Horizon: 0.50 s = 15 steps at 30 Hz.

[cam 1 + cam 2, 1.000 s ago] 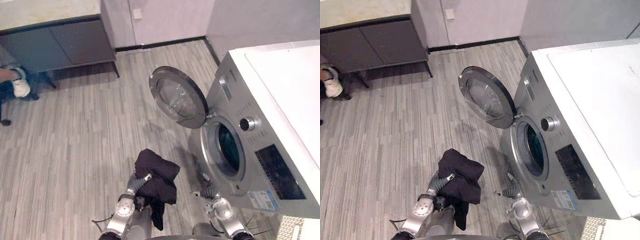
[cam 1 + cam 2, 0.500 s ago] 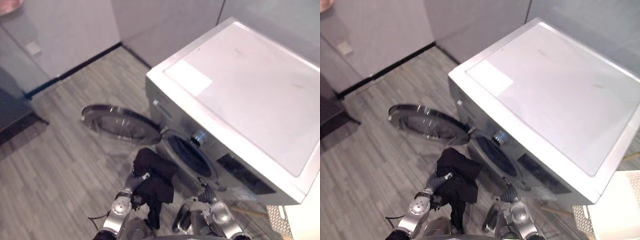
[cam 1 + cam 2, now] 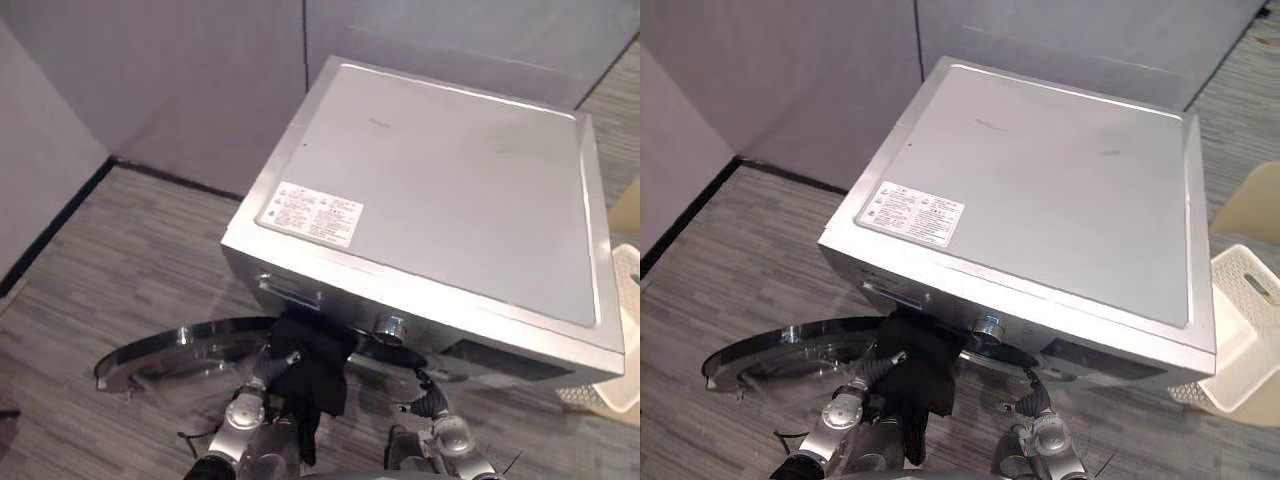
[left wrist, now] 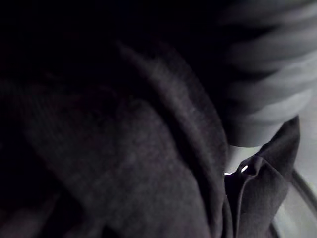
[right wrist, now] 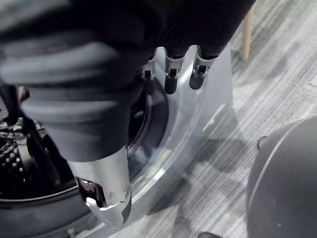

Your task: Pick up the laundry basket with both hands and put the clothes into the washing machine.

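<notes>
Bearing black garment at washing machine front, left hand under it, grip unclear, right hand relaxed, empty

black garment: bunched, against machine front | washing machine: silver, door open | white basket: beside machine

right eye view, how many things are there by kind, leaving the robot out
washing machine: 1
black garment: 1
white basket: 1
total: 3
</notes>
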Tool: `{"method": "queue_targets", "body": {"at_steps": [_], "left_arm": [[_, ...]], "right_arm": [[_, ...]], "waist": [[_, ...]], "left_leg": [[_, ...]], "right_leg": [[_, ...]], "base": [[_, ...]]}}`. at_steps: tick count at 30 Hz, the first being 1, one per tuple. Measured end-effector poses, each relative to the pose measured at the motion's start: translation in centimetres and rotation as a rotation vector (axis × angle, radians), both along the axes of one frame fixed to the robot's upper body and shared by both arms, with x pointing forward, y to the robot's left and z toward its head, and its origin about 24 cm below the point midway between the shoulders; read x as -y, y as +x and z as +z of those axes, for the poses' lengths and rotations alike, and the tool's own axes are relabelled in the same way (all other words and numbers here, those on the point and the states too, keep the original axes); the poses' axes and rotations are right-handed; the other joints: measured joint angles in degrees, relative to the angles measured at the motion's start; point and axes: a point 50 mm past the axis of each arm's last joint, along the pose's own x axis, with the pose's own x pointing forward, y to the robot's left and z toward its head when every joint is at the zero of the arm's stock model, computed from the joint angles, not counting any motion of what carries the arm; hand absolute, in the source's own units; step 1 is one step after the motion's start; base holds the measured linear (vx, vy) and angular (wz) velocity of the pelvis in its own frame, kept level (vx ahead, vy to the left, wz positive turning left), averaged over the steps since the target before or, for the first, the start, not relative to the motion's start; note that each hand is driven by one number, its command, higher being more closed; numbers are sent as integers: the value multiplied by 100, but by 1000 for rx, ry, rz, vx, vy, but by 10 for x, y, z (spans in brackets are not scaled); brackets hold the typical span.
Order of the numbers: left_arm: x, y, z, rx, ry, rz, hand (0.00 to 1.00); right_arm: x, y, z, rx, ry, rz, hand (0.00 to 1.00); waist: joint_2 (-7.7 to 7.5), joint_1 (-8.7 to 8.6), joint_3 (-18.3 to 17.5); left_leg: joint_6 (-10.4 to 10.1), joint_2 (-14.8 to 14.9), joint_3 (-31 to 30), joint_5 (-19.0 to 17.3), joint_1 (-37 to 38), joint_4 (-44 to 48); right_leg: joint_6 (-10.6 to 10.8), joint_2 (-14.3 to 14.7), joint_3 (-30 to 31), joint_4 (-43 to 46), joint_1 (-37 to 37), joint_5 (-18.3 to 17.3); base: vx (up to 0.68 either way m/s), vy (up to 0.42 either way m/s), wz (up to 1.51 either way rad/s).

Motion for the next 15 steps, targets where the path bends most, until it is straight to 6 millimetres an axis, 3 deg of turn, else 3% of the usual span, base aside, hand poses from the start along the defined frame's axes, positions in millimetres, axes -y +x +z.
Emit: {"method": "queue_targets", "body": {"at_steps": [3, 6, 7, 12, 15], "left_arm": [[-2, 5, 3, 15, 7, 0, 100], [2, 26, 22, 107, -3, -14, 100], [10, 50, 44, 212, -18, -21, 100], [29, 80, 87, 398, -90, -10, 100], [39, 92, 124, 555, -166, 18, 100]], "right_arm": [[8, 4, 1, 3, 3, -42, 0], [17, 27, 14, 78, -12, -61, 0], [23, 41, 26, 151, -14, -99, 0], [24, 64, 51, 298, 5, -164, 0], [11, 88, 81, 456, 61, -174, 0]], "waist": [[-25, -39, 216], [4, -187, 642], [-11, -186, 947], [-90, -184, 1307], [-117, -152, 1371]], "left_leg": [[78, 103, 362, -260, -32, 357], [120, 324, 506, -685, -613, 1320], [158, 447, 538, -929, -1183, 2016], [256, 635, 437, -1212, -2293, 3199], [286, 876, 335, -1329, -3431, 4086]], "right_leg": [[222, 13, 352, 484, -348, -130], [337, 65, 557, 1429, -1081, -483], [375, 73, 615, 2199, -1740, -731], [359, 47, 610, 3522, -2864, -1198], [309, 73, 602, 4559, -4023, -1424]], "base": [[-118, 79, -71], [-239, 42, -51], [-270, 26, -20], [-212, -10, 7], [-184, -51, 6]]}}
